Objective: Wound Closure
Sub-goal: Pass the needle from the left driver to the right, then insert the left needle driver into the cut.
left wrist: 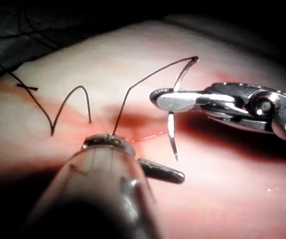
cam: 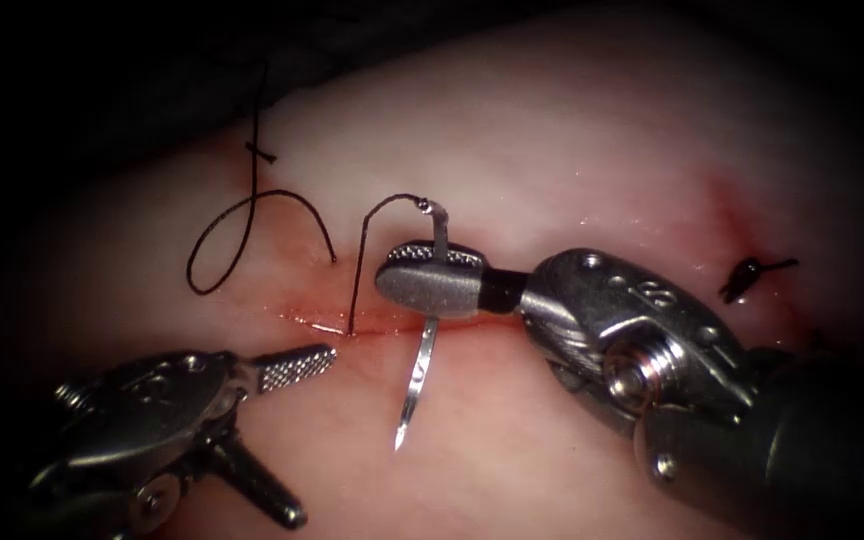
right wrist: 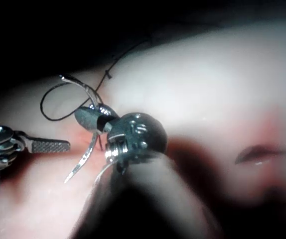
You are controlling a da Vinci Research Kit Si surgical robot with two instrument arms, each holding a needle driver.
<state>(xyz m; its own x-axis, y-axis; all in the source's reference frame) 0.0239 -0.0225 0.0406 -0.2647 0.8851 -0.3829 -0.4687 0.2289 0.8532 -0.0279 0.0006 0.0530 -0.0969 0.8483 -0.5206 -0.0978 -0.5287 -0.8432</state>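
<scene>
We find the tissue lying across the whole field, with the cut running roughly level through the middle of the endoscope view, wet with a little red fluid.

The right arm's tool reaches in from the right. Its jaws are clenched on the needle, gripping it in the back part of its curve, nearer the thread end than the point. The needle is clear of the tissue. Its long axis stands roughly crosswise to the jaws and to the cut: the thread end rises above the jaws on the far side, and the point hangs on the near side, aimed toward the lower margin of the cut.

The left arm's tool sits lower left, on the near side of the cut. Its jaws are released and spread wide, grasping nothing; one jaw points right toward the needle, the other down and away. The needle's point lies to the right of that upper jaw, near but apart (the left tool is the closer free one).

The thread runs from the needle's end, arches over and descends into the cut just left of the right jaws; a further loop lies on the far left side.

A cut end of thread sits well apart at far right.
</scene>
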